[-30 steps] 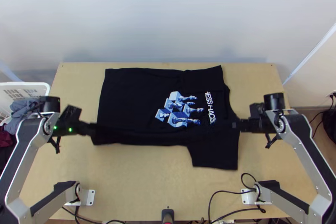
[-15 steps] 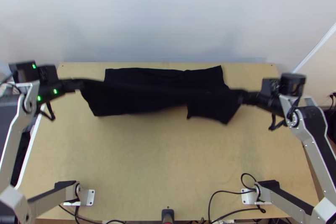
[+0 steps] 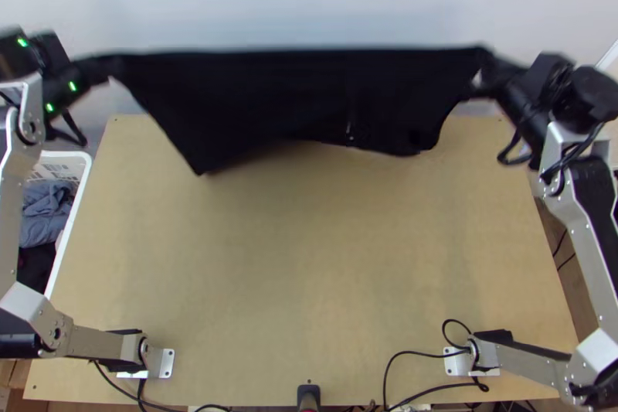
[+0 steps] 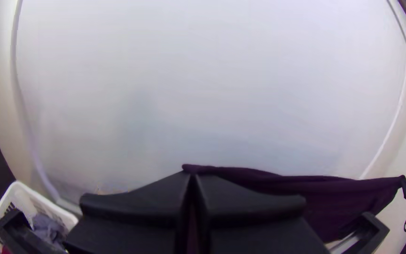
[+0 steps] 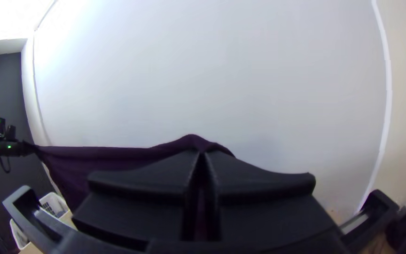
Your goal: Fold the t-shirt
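As the t-shirt (image 3: 293,95) should handle light and limp, we'd grip its edge near both ends; our left pincer (image 4: 192,177) at the top view's ten o'clock and right pincer (image 5: 201,154) at two clench it there.

The t-shirt (image 3: 293,95) has been lifted higher.

The black t-shirt (image 3: 301,99) hangs stretched wide between two grippers, its top edge taut.
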Robot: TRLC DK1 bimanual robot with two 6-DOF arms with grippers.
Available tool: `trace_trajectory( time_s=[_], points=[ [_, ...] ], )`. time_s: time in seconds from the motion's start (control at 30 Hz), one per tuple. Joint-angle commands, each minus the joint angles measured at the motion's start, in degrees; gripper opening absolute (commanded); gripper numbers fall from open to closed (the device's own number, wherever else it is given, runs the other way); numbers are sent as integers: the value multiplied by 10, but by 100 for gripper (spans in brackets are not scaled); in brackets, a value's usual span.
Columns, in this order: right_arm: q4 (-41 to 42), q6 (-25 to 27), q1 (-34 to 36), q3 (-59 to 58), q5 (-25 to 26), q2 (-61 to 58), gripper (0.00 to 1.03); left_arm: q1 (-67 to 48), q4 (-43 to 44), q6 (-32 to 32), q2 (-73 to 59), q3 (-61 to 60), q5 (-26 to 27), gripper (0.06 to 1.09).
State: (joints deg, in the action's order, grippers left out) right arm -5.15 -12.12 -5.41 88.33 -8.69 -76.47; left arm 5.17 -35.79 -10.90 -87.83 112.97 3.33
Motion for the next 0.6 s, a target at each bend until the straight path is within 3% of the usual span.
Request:
trace_trajectory(
  time_s=[0.0, 0.1, 0.27, 0.57],
  points=[
    [58, -26, 12, 105, 41, -33, 3, -8, 45, -24, -14, 95, -68, 10],
    [65, -30, 17, 184, 55, -60, 3, -10, 77, -26, -20, 141, -105, 10],
    [60, -28, 26, 257, 56, -58, 3, -10, 129, -24, 15, 151, -123, 10],
    [23, -22, 35, 261, 45, 65, 3, -13, 121, -33, 156, 132, -137, 10]
  ],
)
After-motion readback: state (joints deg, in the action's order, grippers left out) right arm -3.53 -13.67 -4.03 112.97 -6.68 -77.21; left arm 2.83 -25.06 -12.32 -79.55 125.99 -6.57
